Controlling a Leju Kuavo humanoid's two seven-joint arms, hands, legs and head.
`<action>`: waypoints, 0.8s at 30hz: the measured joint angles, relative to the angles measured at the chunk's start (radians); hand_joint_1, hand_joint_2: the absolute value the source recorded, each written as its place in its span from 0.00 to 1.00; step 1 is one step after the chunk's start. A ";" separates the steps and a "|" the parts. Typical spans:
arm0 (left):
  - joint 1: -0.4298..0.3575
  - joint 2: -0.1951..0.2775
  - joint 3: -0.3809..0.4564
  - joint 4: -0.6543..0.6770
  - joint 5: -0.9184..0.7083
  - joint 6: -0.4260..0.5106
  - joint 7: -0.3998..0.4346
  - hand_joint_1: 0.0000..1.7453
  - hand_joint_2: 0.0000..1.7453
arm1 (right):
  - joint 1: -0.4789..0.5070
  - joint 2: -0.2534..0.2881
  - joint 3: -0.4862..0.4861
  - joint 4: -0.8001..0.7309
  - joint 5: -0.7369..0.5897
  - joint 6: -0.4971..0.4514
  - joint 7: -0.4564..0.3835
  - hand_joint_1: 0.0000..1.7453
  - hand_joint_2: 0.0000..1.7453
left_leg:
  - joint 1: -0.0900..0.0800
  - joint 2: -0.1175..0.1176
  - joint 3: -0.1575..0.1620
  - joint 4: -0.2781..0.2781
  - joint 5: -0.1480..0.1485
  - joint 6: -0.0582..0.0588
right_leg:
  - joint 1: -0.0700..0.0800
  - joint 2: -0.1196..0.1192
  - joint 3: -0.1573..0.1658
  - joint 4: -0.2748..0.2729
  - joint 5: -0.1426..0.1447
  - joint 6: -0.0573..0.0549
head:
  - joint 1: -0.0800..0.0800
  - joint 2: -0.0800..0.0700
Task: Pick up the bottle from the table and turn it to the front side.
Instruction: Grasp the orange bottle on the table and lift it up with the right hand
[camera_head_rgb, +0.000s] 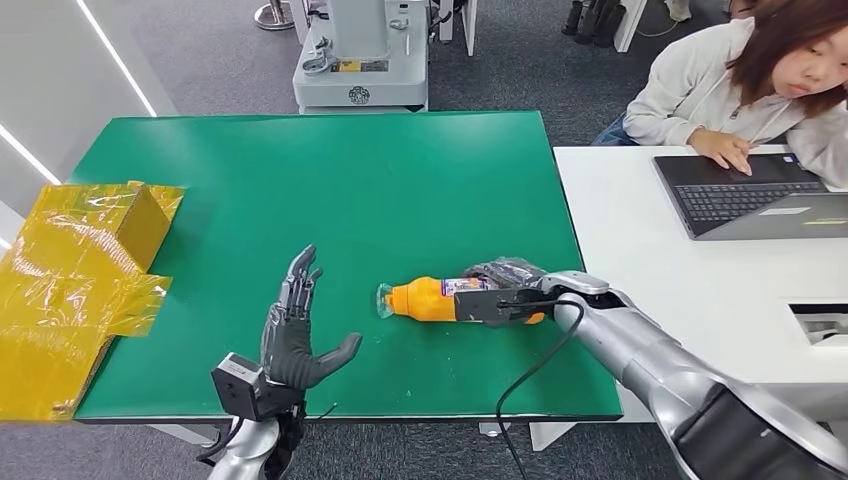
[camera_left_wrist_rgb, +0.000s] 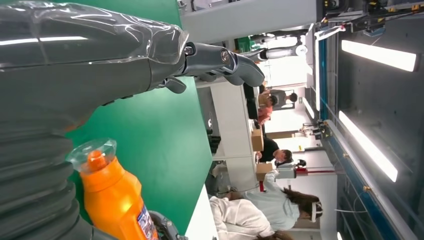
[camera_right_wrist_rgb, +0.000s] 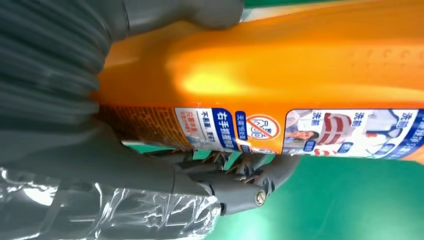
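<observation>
On green table (camera_head_rgb: 330, 180) | right robot hand (camera_head_rgb: 505, 290) grips orange bottle (camera_head_rgb: 425, 299) | lying flat

Orange bottle (camera_head_rgb: 425, 299) (clear cap, printed label) lies on its side on the green table (camera_head_rgb: 300, 180).

In the head view the right hand (camera_head_rgb: 505, 290) covers the base end of the orange bottle (camera_head_rgb: 425, 298), so the fingers on its far side and the label beneath them are hidden. The label's print is too small to read there. In the right wrist view the bottle (camera_right_wrist_rgb: 300, 75) runs off the picture's edge, and its cap is cut away; the fingers (camera_right_wrist_rgb: 240, 192) are partly tucked behind it. The yellow wrapped box (camera_head_rgb: 70, 290) is cut by the edge. The person (camera_head_rgb: 740, 80) and laptop (camera_head_rgb: 760, 195) are cropped too.
</observation>
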 joint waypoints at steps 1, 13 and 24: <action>0.002 0.000 0.002 -0.002 0.000 0.001 -0.001 0.00 1.00 | 0.016 -0.005 -0.016 -0.016 -0.028 -0.019 -0.015 1.00 1.00 | 0.000 0.000 0.000 0.000 0.000 0.000 | 0.000 0.000 0.000 0.000 0.000 0.000 | 0.000 0.000; 0.034 0.006 0.039 -0.043 0.001 0.025 -0.009 0.00 1.00 | 0.411 -0.024 -0.366 -0.385 -0.151 -0.165 -0.111 1.00 1.00 | 0.001 0.000 -0.001 -0.001 -0.001 -0.001 | 0.001 -0.001 -0.001 0.000 -0.002 0.000 | 0.000 0.000; 0.059 0.010 0.078 -0.065 -0.016 0.033 -0.011 0.00 1.00 | 0.674 0.025 -0.590 -0.606 -0.194 -0.194 -0.161 1.00 1.00 | 0.000 -0.003 -0.004 -0.001 -0.001 -0.001 | 0.000 -0.003 -0.003 0.000 -0.002 0.000 | 0.000 0.000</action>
